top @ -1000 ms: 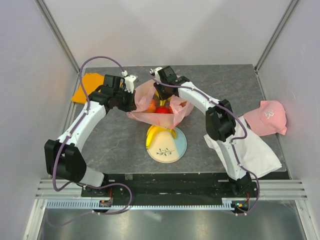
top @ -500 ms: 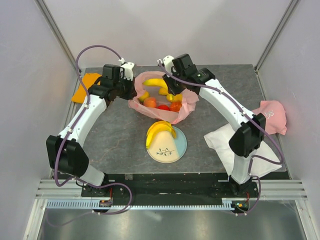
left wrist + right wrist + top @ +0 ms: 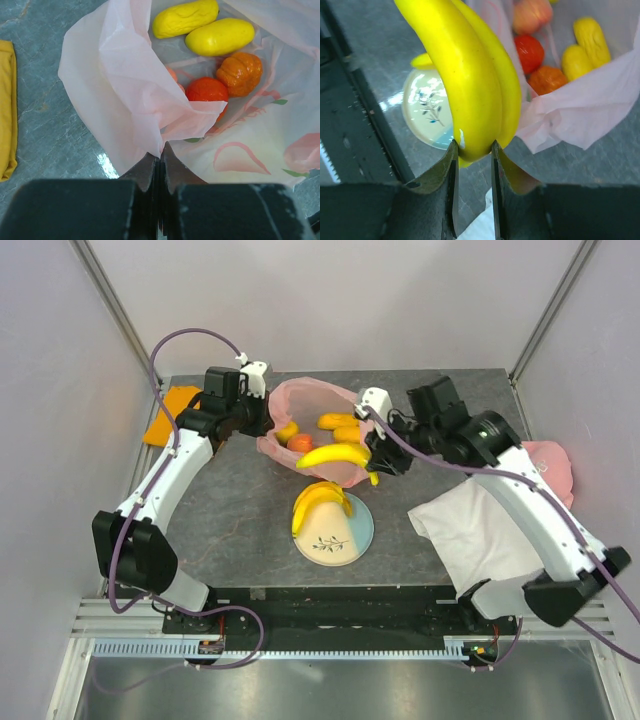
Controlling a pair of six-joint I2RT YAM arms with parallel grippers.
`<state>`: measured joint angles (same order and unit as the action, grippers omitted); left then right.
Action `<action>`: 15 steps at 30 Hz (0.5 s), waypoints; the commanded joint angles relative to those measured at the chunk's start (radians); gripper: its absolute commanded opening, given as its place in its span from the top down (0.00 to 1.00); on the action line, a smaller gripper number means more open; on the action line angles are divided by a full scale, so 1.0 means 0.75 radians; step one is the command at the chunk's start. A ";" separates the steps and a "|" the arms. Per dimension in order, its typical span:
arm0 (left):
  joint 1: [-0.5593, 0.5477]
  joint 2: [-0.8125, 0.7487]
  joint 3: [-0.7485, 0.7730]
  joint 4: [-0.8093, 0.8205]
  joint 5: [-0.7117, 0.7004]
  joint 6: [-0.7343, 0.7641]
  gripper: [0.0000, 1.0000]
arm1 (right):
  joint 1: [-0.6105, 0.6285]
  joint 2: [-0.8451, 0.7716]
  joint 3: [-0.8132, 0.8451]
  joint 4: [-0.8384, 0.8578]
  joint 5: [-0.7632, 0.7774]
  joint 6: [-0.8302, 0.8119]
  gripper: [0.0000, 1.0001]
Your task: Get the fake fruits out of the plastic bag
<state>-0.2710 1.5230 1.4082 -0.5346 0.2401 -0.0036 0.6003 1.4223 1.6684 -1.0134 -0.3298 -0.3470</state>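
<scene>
The pink plastic bag (image 3: 305, 400) lies open at the table's far middle. My left gripper (image 3: 258, 412) is shut on its left edge (image 3: 150, 125). Inside lie three yellow fruits (image 3: 186, 17), an orange piece (image 3: 240, 73), a red piece (image 3: 206, 90) and a peach piece (image 3: 530, 15). My right gripper (image 3: 378, 458) is shut on a yellow banana bunch (image 3: 332, 455), held above the bag's near edge; it fills the right wrist view (image 3: 465, 85). A second banana bunch (image 3: 318, 502) lies on the plate (image 3: 350, 538).
A folded orange cloth (image 3: 172, 412) lies at the far left. A white cloth (image 3: 475, 535) and a pink cap (image 3: 555, 465) lie at the right. The plate also shows in the right wrist view (image 3: 426, 110).
My right gripper has lifted a banana bunch out of the bag and swung it toward the near right. The bag has opened wider. My left gripper stays on the bag's edge.
</scene>
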 commanded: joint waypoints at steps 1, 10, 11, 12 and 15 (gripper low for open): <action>-0.005 -0.047 0.012 0.060 0.044 0.001 0.98 | 0.052 -0.090 -0.128 -0.170 -0.339 -0.206 1.00; -0.005 -0.110 -0.020 0.054 0.079 0.064 0.98 | 0.177 0.012 -0.502 0.050 -0.313 -0.219 1.00; -0.005 -0.118 -0.027 0.052 0.081 0.076 0.98 | 0.177 0.028 -0.535 0.093 -0.285 -0.190 1.00; -0.005 -0.126 -0.039 0.048 0.083 0.082 0.98 | 0.175 0.046 -0.545 0.152 -0.284 -0.178 1.00; -0.005 -0.155 -0.071 0.042 0.083 0.101 0.99 | 0.194 0.112 -0.558 0.214 -0.282 -0.188 1.00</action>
<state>-0.2710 1.4677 1.3800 -0.5243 0.2737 0.0196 0.7341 1.4902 1.2472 -0.9939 -0.5278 -0.4896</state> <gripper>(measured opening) 0.023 0.312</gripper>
